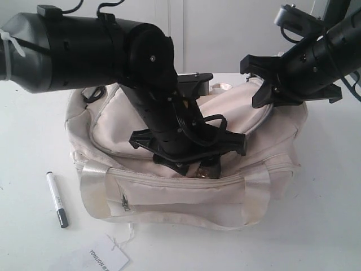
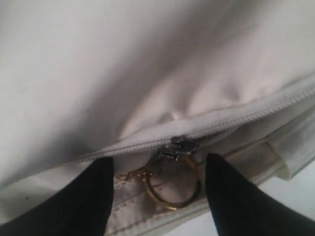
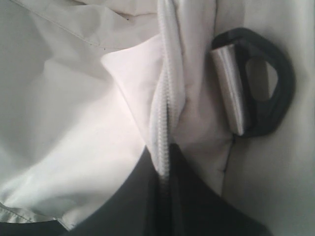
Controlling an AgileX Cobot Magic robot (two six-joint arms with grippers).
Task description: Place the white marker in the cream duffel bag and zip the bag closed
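Nearest the lens, at the table's (image 1: 327, 226) near edge, lies a paper tag (image 1: 98, 259). Just beyond it, toward the near-left corner, the white marker (image 1: 57, 199) lies flat on the bare top with its black cap end toward the near edge. It is beside the cream duffel bag (image 1: 186, 195) but not touching it, so it is not yet packed. Over the middle of the bag the left gripper (image 2: 160, 167) has its fingers (image 2: 93, 196) spread to either side of the zipper slider (image 2: 178, 146) and the gold ring (image 2: 174, 189) hanging from it, gripping neither. At the bag's right end the right gripper (image 3: 165, 164) is pressed together on the zipper seam (image 3: 165, 98), close to the black strap ring (image 3: 283, 93). The step looks like working the top zip open for the marker. To do it well, the left fingers should probably close low on the slider's pull rather than on loose fabric. They should then draw straight along the track while the right pinch keeps the seam taut, since a sideways tug could snag the soft cloth. The tag shows capitals that seem to begin "TON", the rest unclear; the marker's dark print is too small to read.
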